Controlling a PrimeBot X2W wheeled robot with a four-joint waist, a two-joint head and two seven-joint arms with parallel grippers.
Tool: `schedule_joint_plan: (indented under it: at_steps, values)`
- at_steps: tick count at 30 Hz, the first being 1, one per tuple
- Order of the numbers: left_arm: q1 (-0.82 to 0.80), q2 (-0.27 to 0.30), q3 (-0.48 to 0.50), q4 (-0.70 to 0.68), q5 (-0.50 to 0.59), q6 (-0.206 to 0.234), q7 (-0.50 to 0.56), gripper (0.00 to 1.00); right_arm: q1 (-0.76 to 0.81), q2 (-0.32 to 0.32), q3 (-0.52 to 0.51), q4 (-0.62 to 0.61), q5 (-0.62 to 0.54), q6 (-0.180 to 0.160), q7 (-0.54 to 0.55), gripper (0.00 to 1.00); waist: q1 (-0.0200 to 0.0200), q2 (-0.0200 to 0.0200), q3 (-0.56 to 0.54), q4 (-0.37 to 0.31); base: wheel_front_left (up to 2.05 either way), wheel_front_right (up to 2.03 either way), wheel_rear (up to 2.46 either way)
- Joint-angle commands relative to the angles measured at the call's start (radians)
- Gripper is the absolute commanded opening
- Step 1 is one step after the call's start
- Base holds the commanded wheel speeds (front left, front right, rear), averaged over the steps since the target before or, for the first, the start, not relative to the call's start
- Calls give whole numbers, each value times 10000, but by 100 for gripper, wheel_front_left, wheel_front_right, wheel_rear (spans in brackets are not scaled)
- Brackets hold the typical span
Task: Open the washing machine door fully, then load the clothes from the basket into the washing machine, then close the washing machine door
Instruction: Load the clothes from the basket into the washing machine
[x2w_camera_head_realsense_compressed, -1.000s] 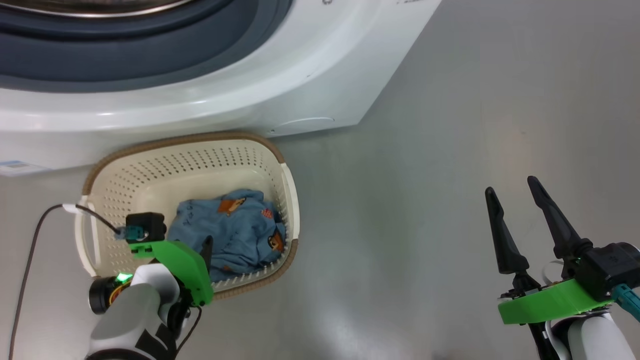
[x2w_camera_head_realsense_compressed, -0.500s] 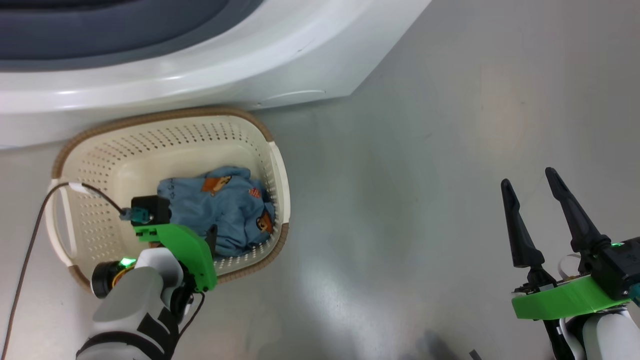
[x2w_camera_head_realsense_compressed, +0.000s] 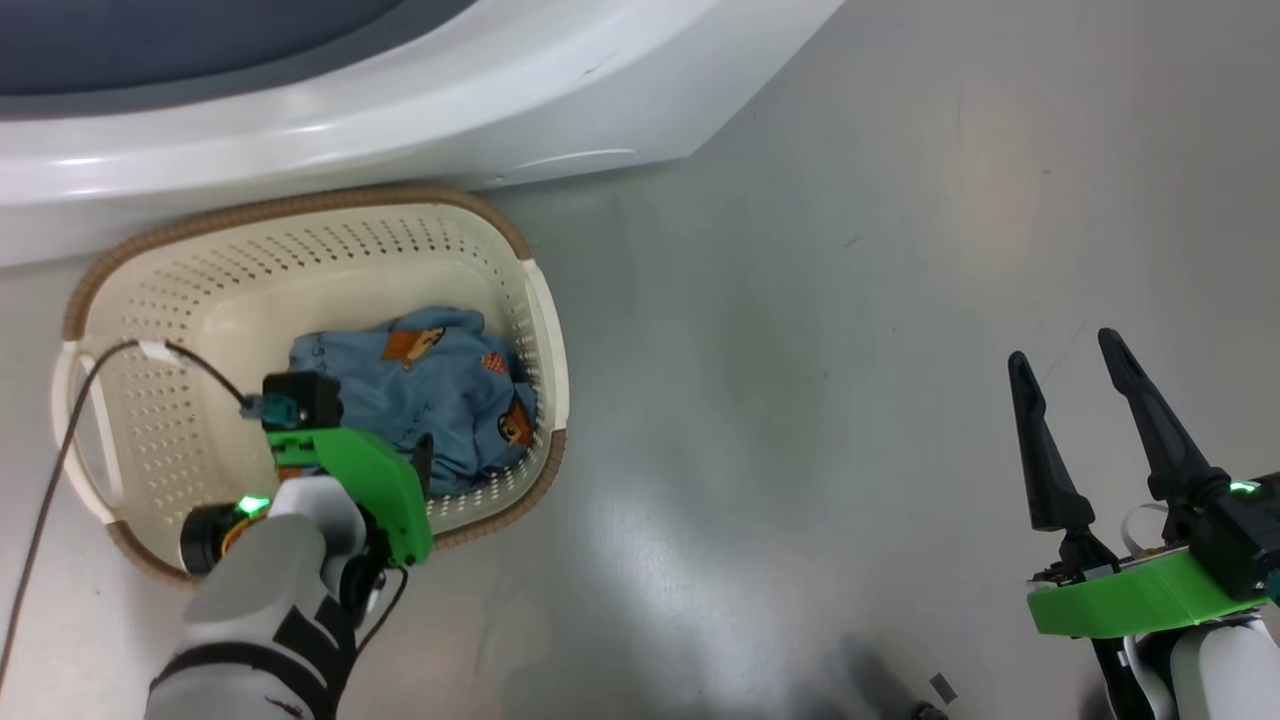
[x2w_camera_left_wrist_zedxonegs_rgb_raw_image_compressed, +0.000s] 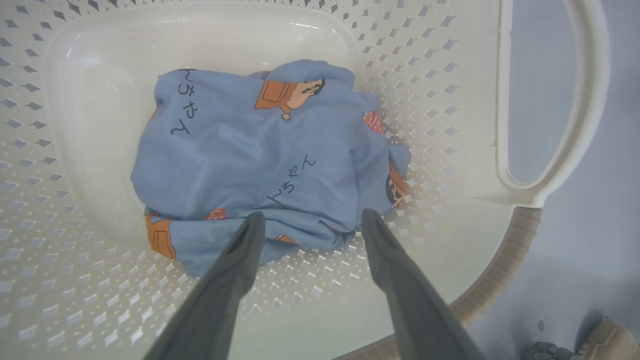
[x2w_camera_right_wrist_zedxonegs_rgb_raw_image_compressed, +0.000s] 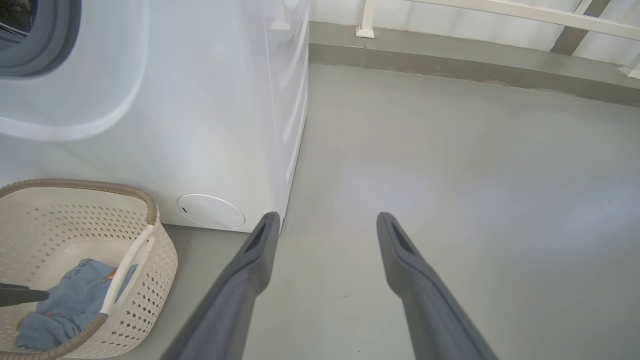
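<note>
Left wrist view puts my left gripper (x2w_camera_left_wrist_zedxonegs_rgb_raw_image_compressed: 311, 215), fingers spread, just above the clothes (x2w_camera_left_wrist_zedxonegs_rgb_raw_image_compressed: 260, 150) in the basket (x2w_camera_left_wrist_zedxonegs_rgb_raw_image_compressed: 450, 100), so I'm loading: next I lower, pinch a fold, lift; right gripper (x2w_camera_head_realsense_compressed: 1062, 345) hangs open.

Right hand (x2w_camera_right_wrist_zedxonegs_rgb_raw_image_compressed: 327, 220): fingers apart, empty, above grey floor (x2w_camera_right_wrist_zedxonegs_rgb_raw_image_compressed: 450, 175). Washing machine (x2w_camera_right_wrist_zedxonegs_rgb_raw_image_compressed: 200, 125): left. Basket (x2w_camera_right_wrist_zedxonegs_rgb_raw_image_compressed: 156, 279): lower left, just beside the machine, holding blue clothes (x2w_camera_right_wrist_zedxonegs_rgb_raw_image_compressed: 60, 300).

The clothes (x2w_camera_left_wrist_zedxonegs_rgb_raw_image_compressed: 240, 150) bear Japanese writing "ちゃん".
</note>
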Motion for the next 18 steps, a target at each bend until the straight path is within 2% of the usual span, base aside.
schedule_joint_plan:
  at_steps: [1,18]
  values:
    - [-50,266,114,-28,-84,103,-4,100,162,-94,126,-254,-110,16,-46,100,0,0,100,-7,0,0,0]
    - [-775,266,-327,61,-398,297,72,100,190,-112,-31,-530,-198,16,-46,100,0,0,901,85,0,0,0]
